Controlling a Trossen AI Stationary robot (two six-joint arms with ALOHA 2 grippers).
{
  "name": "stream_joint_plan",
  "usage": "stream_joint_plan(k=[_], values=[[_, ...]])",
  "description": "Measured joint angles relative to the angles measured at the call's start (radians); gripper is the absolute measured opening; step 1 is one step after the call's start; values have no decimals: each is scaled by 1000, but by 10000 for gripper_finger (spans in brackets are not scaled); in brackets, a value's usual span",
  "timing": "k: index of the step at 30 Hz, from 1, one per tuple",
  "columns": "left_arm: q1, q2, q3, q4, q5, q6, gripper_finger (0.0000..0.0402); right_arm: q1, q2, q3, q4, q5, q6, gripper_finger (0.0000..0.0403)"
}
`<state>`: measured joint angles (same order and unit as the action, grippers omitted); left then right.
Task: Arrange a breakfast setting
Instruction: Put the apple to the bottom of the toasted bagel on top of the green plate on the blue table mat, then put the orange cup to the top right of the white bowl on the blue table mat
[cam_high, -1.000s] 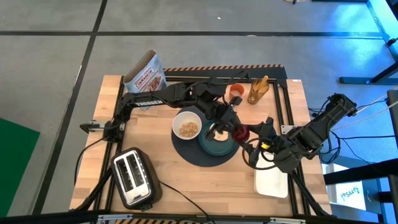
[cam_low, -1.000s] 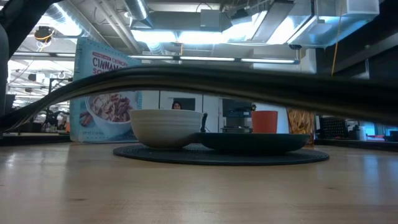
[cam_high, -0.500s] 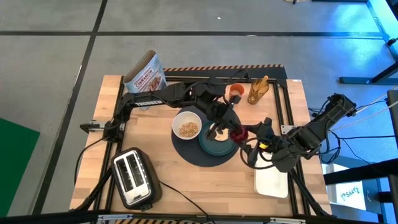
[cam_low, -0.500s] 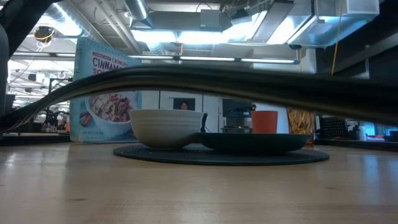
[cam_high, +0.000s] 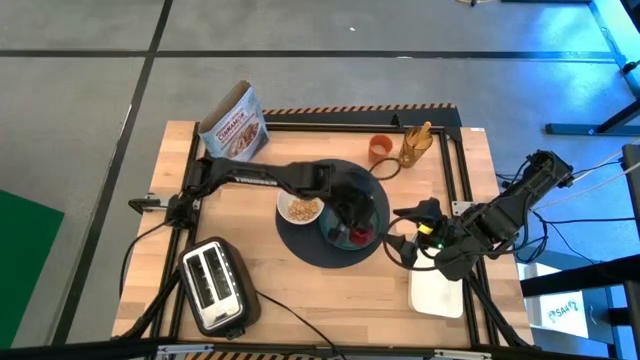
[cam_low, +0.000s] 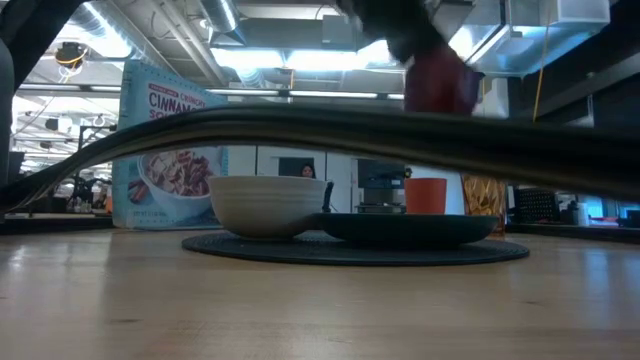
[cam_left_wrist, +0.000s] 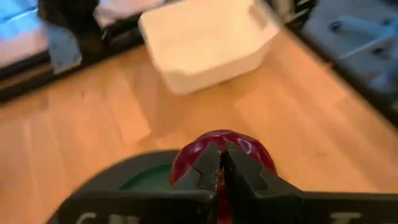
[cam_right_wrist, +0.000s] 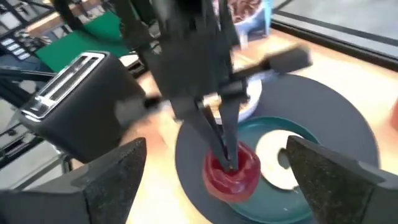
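Left fingers (cam_right_wrist: 225, 146) pressed together, tips on fruit (cam_right_wrist: 233, 169) over plate (cam_right_wrist: 311, 199). Right gripper (cam_high: 400, 228) spread wide, beside mat (cam_high: 300, 242). Fruit looks light, smooth, roll-prone; better gripped across its middle.

Place: a robotics lab or industrial test hall, not a home.
Floor: bare grey concrete with dark taped lines around the wooden table (cam_high: 240, 280).
Ceiling: exposed ducts and pipes (cam_low: 230, 25) with long strip lights.
Rig: black frame bolted round the tabletop, hazard-striped edge (cam_high: 350, 109), loose cables.
Background: shelving and equipment behind the cereal box (cam_low: 165, 140).
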<state>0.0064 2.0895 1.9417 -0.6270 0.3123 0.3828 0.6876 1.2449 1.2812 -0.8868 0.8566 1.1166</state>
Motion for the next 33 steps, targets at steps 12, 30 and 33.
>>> stream_joint_plan(k=[12, 30, 33], values=[[7, 2, -342, 358, -131, -33, 4, -1, 0, 0, -101, 14, 65, 323], [67, -80, -386, 344, -173, -107, 119, -305, -66, 0, -356, -109, 237, 318], [78, -126, -387, 300, -195, -122, 156, -405, -102, 1, -339, -164, 145, 318]])
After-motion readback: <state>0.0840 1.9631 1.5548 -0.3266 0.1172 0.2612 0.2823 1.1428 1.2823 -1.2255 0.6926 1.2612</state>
